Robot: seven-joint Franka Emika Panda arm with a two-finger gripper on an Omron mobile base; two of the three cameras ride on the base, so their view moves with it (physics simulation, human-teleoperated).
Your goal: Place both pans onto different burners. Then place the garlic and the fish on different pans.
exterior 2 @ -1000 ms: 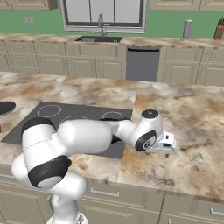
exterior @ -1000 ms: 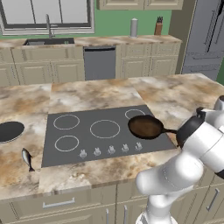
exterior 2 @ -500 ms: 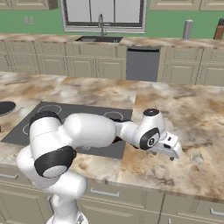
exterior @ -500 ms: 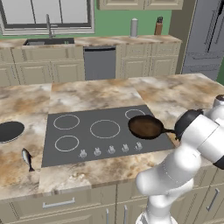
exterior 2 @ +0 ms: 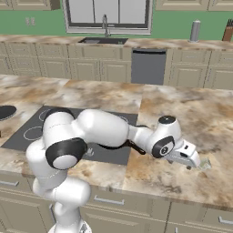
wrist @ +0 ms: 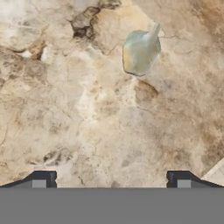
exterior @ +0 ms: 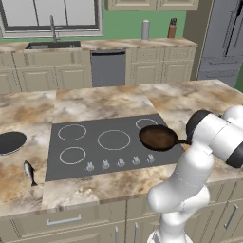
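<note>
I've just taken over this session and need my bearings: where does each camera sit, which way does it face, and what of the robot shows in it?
Left base view: behind the arm's left, looking forward and down at the cooktop, brown pan, black pan, fish; arm at lower right.
Right base view: behind its right, same island; arm from lower left, gripper low over the counter.
Hand view: looks down along the open gripper at the garlic; finger tips at bottom.
Both base views share cooktop, sink, dishwasher.
</note>
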